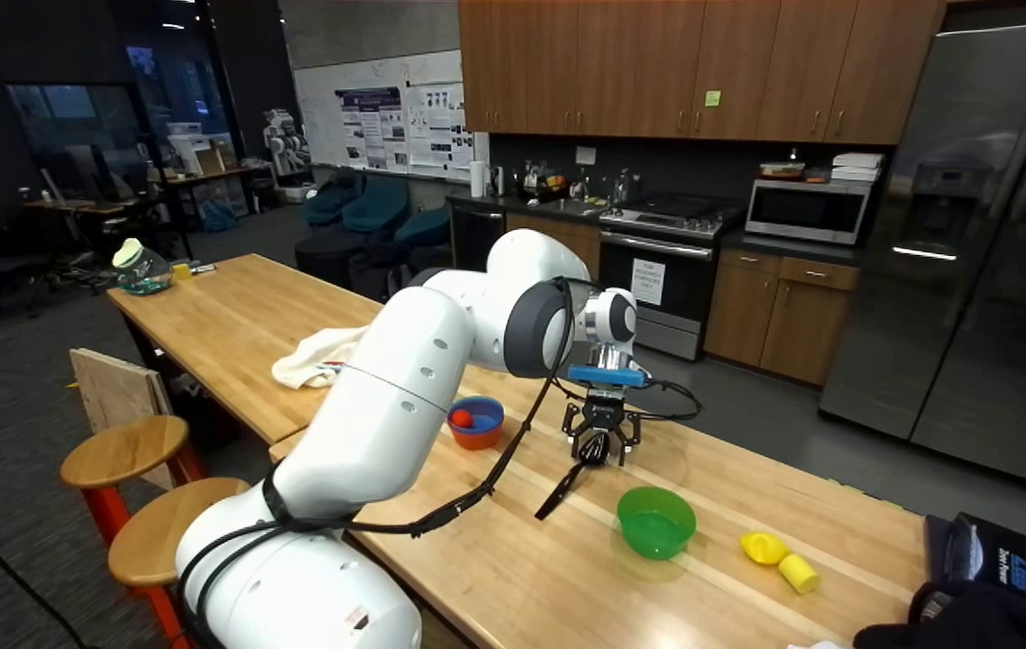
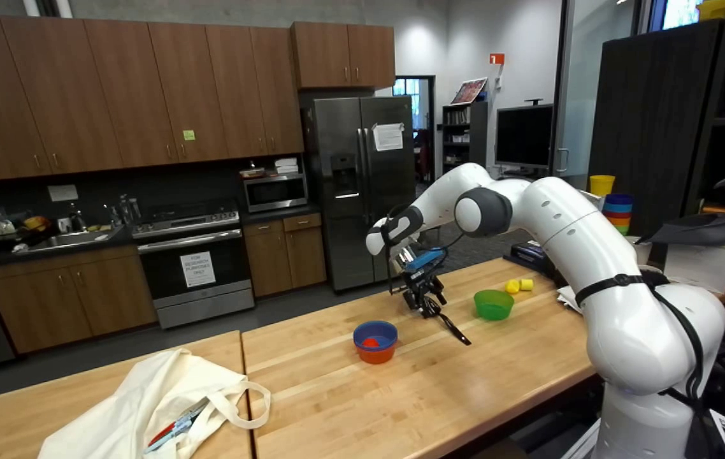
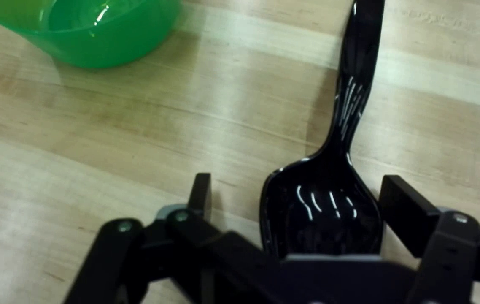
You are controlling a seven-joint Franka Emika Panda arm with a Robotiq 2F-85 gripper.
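End effector [image 3: 297,192] is straddling the head of the black spoon [image 3: 330,173], jaws spread wide, gripping nothing; spoon is lying near the kitchen-side edge of the surface [image 2: 350,401], handle pointing toward the opposite edge.

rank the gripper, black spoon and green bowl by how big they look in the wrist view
Gripper, enlarged by nearness
Black spoon
Green bowl
The frame cuts off all three, so real sizes are unsure.
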